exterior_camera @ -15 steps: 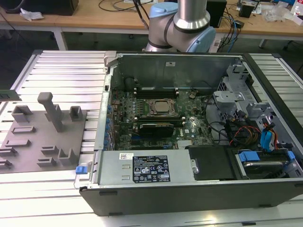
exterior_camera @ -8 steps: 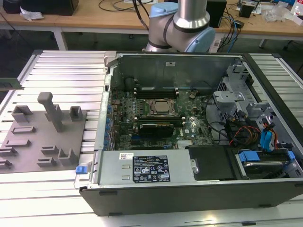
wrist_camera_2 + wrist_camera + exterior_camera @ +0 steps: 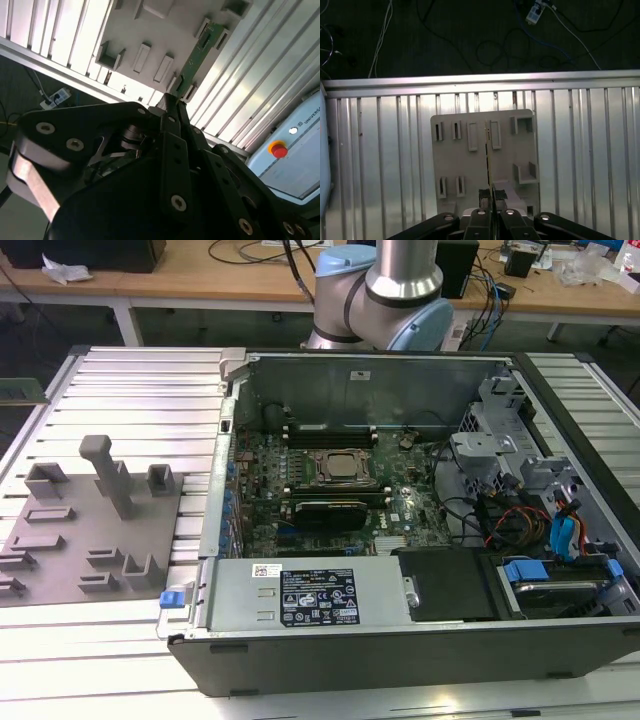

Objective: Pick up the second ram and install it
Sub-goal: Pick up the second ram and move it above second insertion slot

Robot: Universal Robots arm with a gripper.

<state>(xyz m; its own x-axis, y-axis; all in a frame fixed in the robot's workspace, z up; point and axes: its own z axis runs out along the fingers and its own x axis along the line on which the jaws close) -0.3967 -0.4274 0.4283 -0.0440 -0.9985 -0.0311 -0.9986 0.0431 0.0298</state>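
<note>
My gripper (image 3: 491, 196) is shut on the second ram (image 3: 489, 160), a thin green board seen edge-on in the first wrist view, standing out from between the black fingers (image 3: 484, 197). In the second wrist view the same ram (image 3: 197, 55) shows as a long green strip reaching away from the gripper (image 3: 172, 100). The gripper hangs well above the grey fixture plate (image 3: 460, 165), and the ram is clear of its slots. The exterior view shows the open computer case with the motherboard, its silver CPU socket (image 3: 335, 468) and dark memory slots (image 3: 330, 430) beside it.
The fixture plate (image 3: 90, 530) with tall pegs lies on the ribbed aluminium table (image 3: 140, 380) at the exterior view's left of the case (image 3: 400, 640). Drive cages and cables (image 3: 540, 520) fill the case's right side. A pendant with a red button (image 3: 277, 149) sits nearby.
</note>
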